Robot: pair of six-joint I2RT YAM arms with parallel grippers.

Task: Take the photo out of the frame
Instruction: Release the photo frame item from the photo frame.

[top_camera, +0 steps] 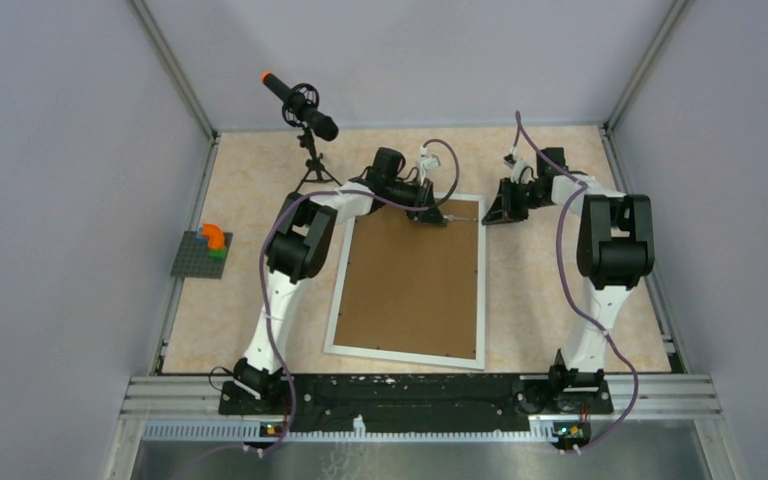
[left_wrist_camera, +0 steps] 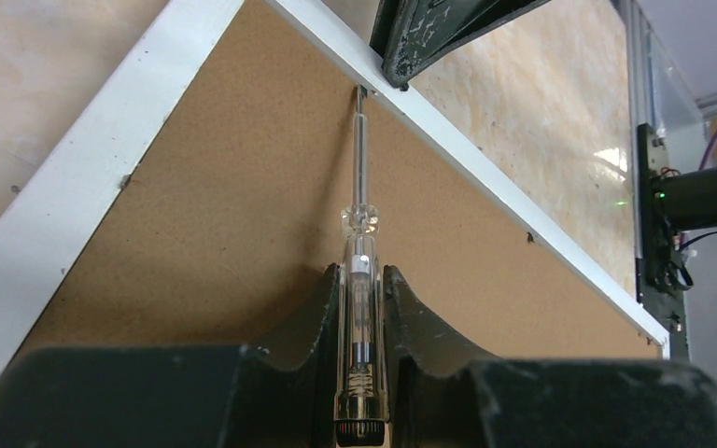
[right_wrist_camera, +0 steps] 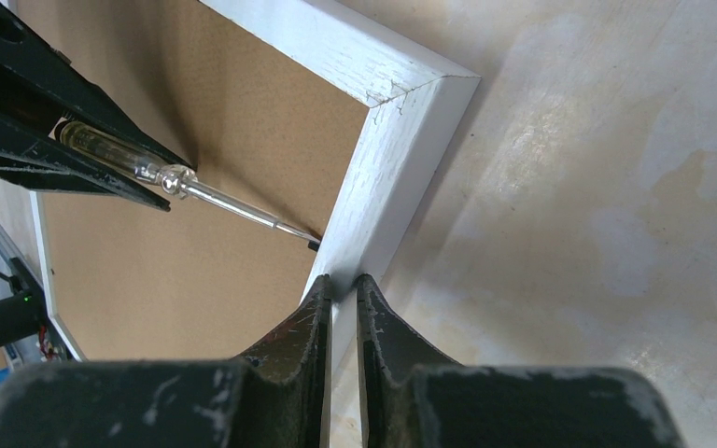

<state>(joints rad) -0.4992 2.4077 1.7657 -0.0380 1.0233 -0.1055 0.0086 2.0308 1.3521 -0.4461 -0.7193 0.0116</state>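
Tabletop (top_camera: 240, 300) of mottled beige under the frame (top_camera: 405, 356), grey walls (top_camera: 60, 150) around.

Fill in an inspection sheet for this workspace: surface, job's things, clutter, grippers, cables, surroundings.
surface: beige mottled table.
job's things: frame face down, brown backing up; photo not visible.
clutter: mic far left; toy bricks at the left edge.
grippers: left gripper shut on a screwdriver, tip at the border's inner edge; right gripper shut, tips on that border.
cables: purple cable along each arm.
surroundings: grey walls, metal rails.
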